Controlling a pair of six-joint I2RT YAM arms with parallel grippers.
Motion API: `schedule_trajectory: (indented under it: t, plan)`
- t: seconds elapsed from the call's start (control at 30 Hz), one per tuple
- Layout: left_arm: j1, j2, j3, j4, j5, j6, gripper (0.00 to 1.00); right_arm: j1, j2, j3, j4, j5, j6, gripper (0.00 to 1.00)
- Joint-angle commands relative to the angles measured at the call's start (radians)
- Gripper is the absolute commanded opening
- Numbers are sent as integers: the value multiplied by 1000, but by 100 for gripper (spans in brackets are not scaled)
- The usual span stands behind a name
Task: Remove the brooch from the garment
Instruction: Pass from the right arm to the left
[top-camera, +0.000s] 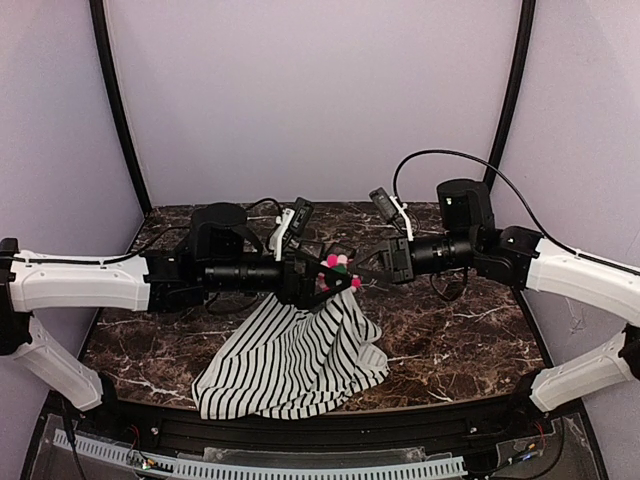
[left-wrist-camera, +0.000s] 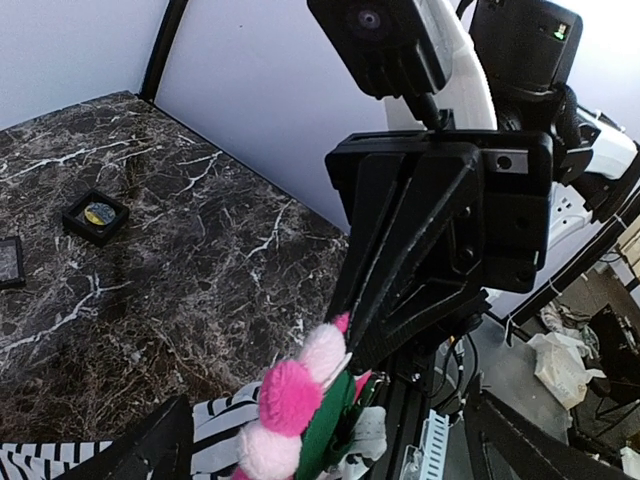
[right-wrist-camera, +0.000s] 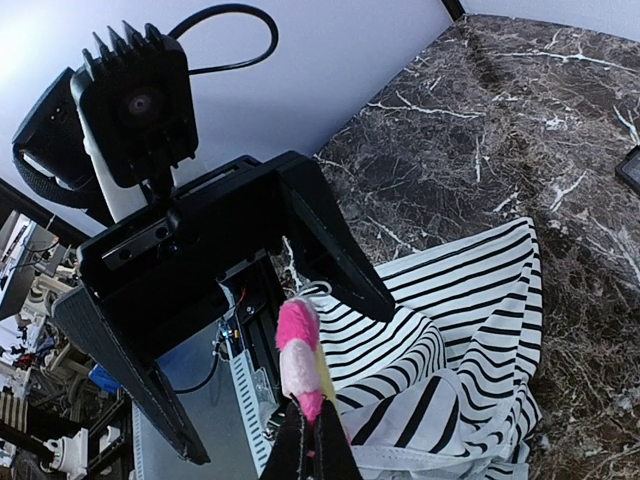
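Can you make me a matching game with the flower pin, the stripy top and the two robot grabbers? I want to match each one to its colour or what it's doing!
Things:
1. brooch
2. garment
3. left gripper
4. right gripper

Descriptions:
A. fingers spread wide open
B. white with thin black stripes
C. pinched shut on the flower
D. pink, white and green

Right pairs: 1-D, 2-B, 3-A, 4-C.
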Motion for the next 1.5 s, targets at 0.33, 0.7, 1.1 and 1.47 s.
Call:
schedule_trajectory:
  t: [0.33,0.7,1.1,1.47]
  plan:
    - [5,-5,76,-211,2,123,73,-5,28,75,-127,-47,-79,0]
    - [3,24,102,-212,34,119,65,-5,28,71,-137,-49,-79,0]
    - [4,41,104,-198,54,112,35,-4,22,67,-144,-50,-78,0]
    - [4,53,110,-182,77,111,9,-6,33,65,-145,-57,-91,0]
